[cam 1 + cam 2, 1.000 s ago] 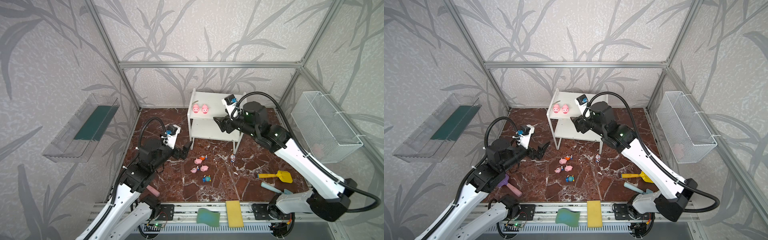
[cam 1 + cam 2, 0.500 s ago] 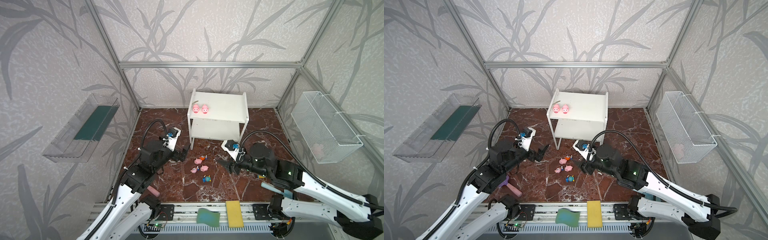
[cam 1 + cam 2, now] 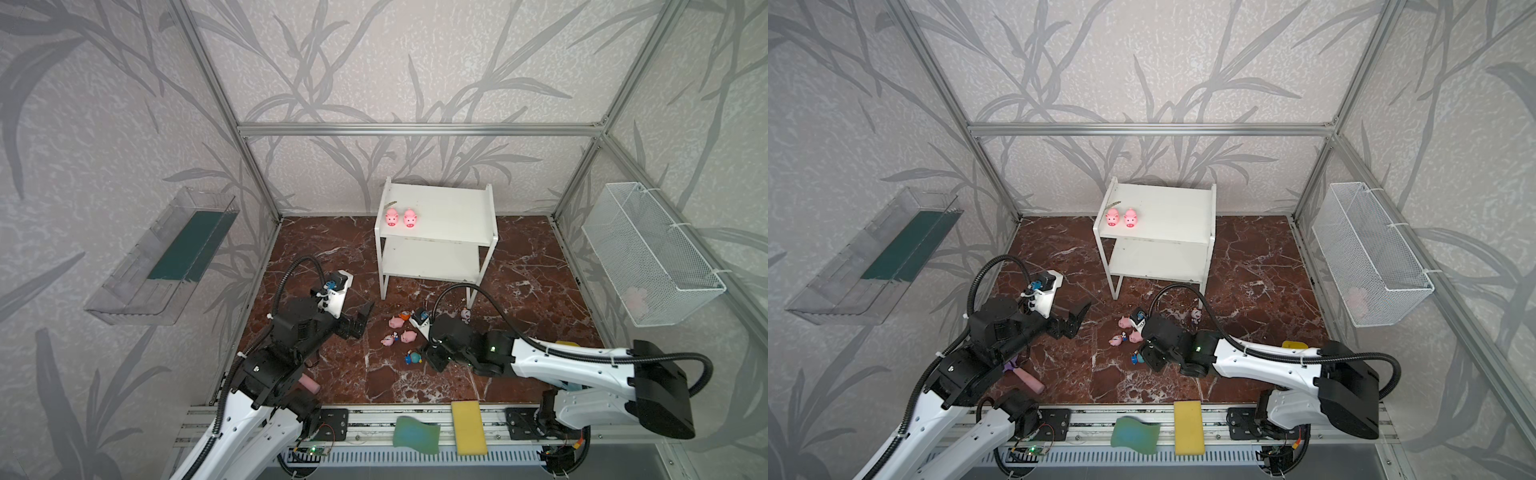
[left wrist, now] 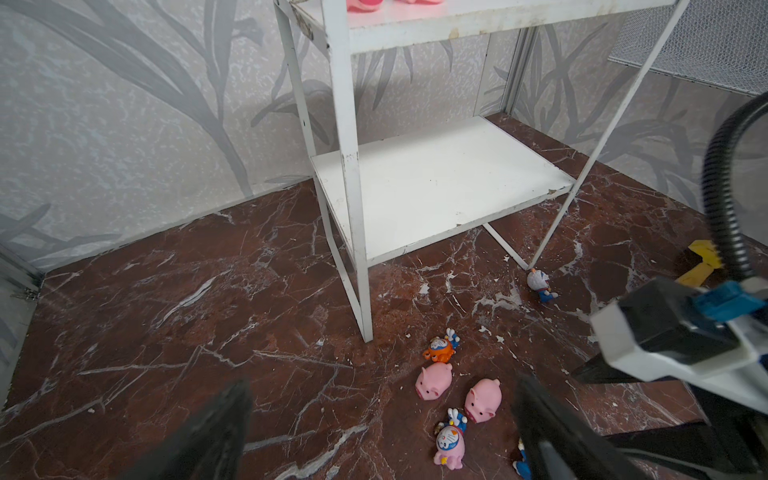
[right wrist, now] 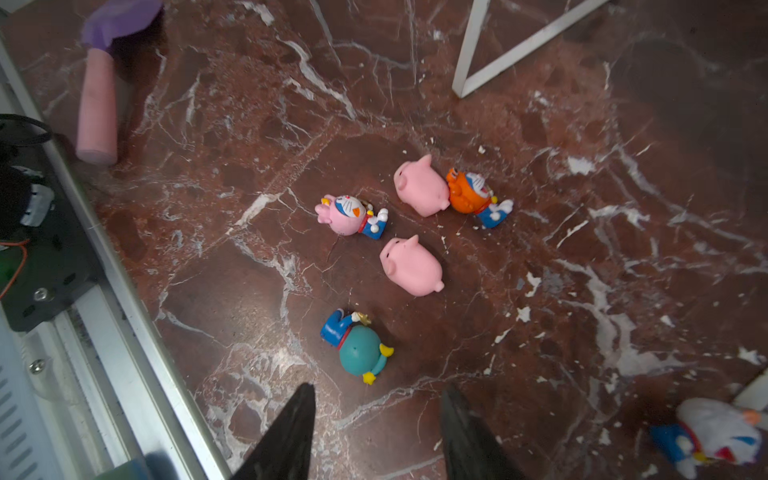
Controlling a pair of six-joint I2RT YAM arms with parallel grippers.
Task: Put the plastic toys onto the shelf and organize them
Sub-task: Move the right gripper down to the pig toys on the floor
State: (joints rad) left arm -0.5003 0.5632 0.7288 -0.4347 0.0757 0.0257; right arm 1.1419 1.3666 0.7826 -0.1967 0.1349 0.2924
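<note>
The shelf [image 3: 436,216] stands at the back of the surface [image 3: 324,249]. Two pigs [image 3: 390,217] sit side by side on its top board, at the left front corner. In front of the shelf's legs two loose pigs [image 5: 411,266] lie on the surface. An orange figurine [image 5: 463,195] touches one of them, with a pink figurine [image 5: 347,212] and a teal figurine [image 5: 361,351] near. A white-blue figurine [image 3: 465,314] lies just beside the shelf's right front leg.

The left claw [image 3: 360,321] hangs before the shelf's left front leg, spread wide and empty. The right claw [image 5: 376,390] hovers low in front of the shelf. Its jaws stand apart with nothing between them, and the teal figurine is just ahead of its tips.
</note>
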